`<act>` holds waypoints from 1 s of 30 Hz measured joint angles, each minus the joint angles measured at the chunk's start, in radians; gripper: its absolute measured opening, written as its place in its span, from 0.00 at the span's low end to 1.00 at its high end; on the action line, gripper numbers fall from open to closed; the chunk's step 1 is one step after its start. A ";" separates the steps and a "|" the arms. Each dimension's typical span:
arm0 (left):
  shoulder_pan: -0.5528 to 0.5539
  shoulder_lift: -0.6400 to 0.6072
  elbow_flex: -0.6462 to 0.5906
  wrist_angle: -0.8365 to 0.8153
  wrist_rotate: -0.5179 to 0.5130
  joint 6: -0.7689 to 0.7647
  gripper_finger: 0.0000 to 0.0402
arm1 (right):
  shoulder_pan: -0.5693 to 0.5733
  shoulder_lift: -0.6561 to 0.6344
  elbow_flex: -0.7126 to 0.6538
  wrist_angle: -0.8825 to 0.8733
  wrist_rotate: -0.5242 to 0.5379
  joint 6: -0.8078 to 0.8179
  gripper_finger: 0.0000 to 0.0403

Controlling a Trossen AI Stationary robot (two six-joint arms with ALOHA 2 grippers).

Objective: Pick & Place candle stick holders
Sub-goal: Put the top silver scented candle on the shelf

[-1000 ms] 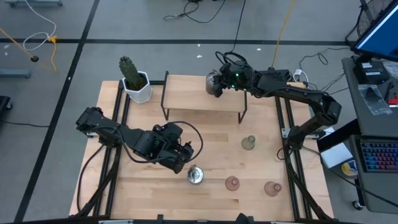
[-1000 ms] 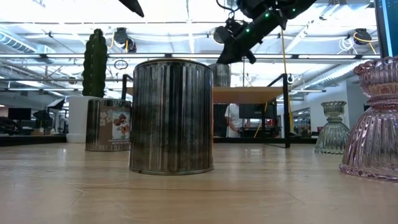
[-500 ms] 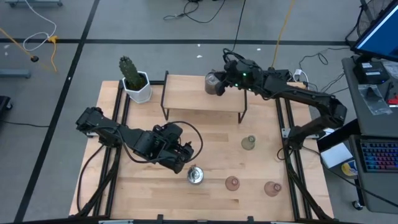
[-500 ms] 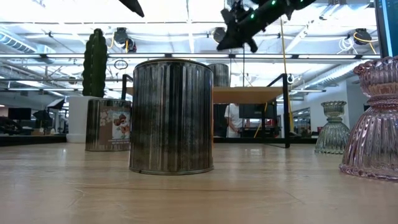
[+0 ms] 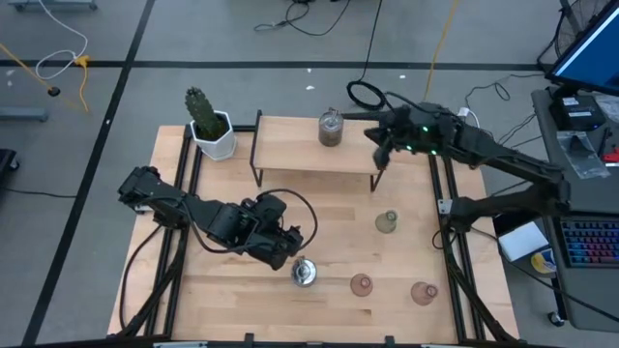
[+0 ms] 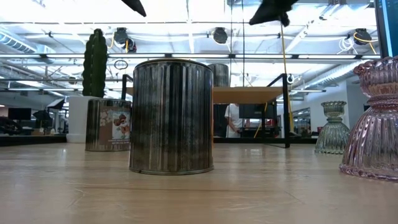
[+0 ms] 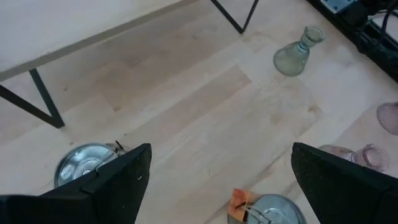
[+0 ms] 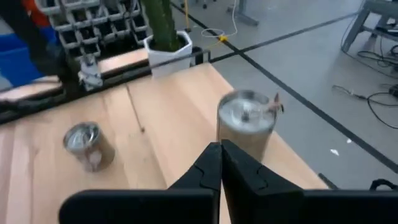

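Three silvery holders (image 6: 171, 116) are showing in the low view, two of them standing on the counter (image 5: 232, 300) and one on the single shelf (image 5: 290, 155). Two pink holders (image 5: 361, 284) and one green holder (image 5: 387, 222) are sitting on the counter. One cactus (image 5: 208, 121) is standing at its corner.

No words, brands or numbers are showing clearly enough to be read anywhere. A printed picture label is sitting on the metal tin (image 6: 108, 124) just beside the white cactus pot (image 6: 79, 118), and any lettering on it is coming out too small to make out.
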 joint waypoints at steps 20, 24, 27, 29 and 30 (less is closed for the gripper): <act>-0.014 0.000 0.000 0.169 -0.001 0.086 0.94 | 0.054 -0.659 -0.559 0.219 -0.001 -0.011 0.00; -0.014 0.000 0.000 0.172 -0.001 0.090 0.94 | 0.054 -0.737 -0.619 0.221 0.000 0.012 0.00; -0.010 0.000 0.000 0.137 -0.001 0.047 0.94 | 0.054 -0.783 -0.648 0.221 0.000 0.026 0.00; -0.008 0.000 0.000 0.077 0.001 -0.017 0.94 | 0.054 -0.806 -0.663 0.221 0.000 0.035 0.00; -0.006 0.000 0.000 0.033 0.008 -0.057 0.94 | 0.054 -0.816 -0.670 0.221 0.000 0.038 0.00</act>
